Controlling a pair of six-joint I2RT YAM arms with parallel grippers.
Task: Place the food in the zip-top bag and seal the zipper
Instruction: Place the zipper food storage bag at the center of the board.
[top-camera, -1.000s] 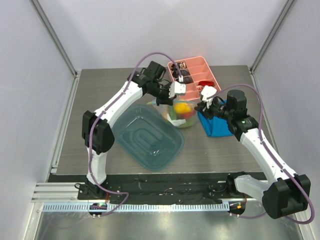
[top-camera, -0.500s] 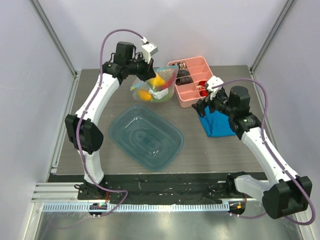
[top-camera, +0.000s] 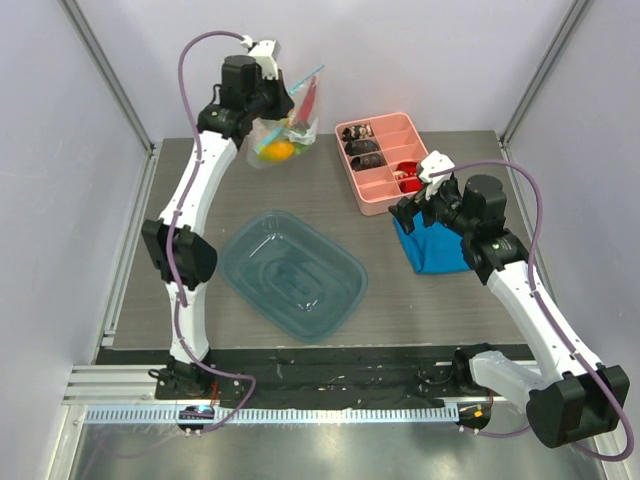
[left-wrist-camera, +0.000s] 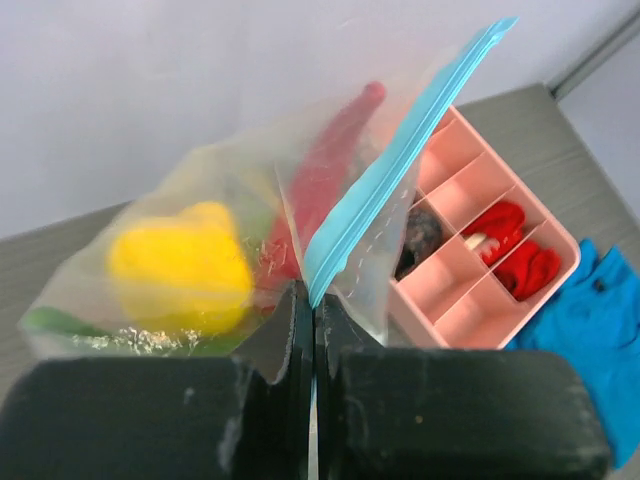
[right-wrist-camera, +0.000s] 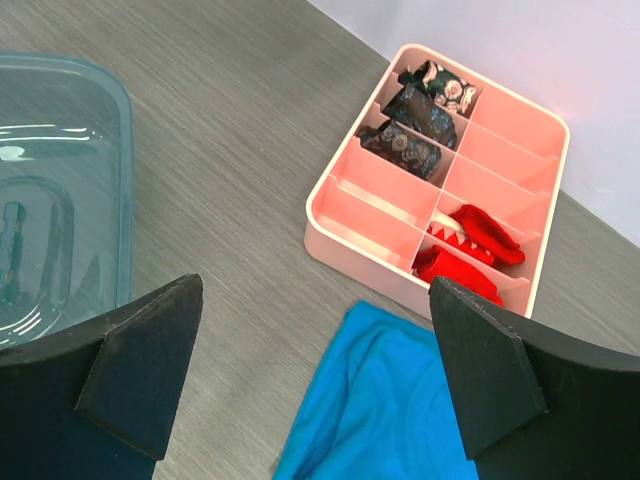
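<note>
Over grey table (top-camera: 450, 300), pale walls (top-camera: 400, 60), left gripper (left-wrist-camera: 312, 300) pinching zip-top bag (left-wrist-camera: 250, 190), right gripper (right-wrist-camera: 315, 370) wide-open.

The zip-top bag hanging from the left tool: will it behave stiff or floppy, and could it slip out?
Probably floppy: the zip-top bag sags from the shut left tool, its film crinkled. Likely bottom-heavy, since the food sits low in it. It might slip, because only a small part near the zipper end is pinched.

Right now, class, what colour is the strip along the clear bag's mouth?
Light blue; the zipper shows best in the left wrist view.
</note>
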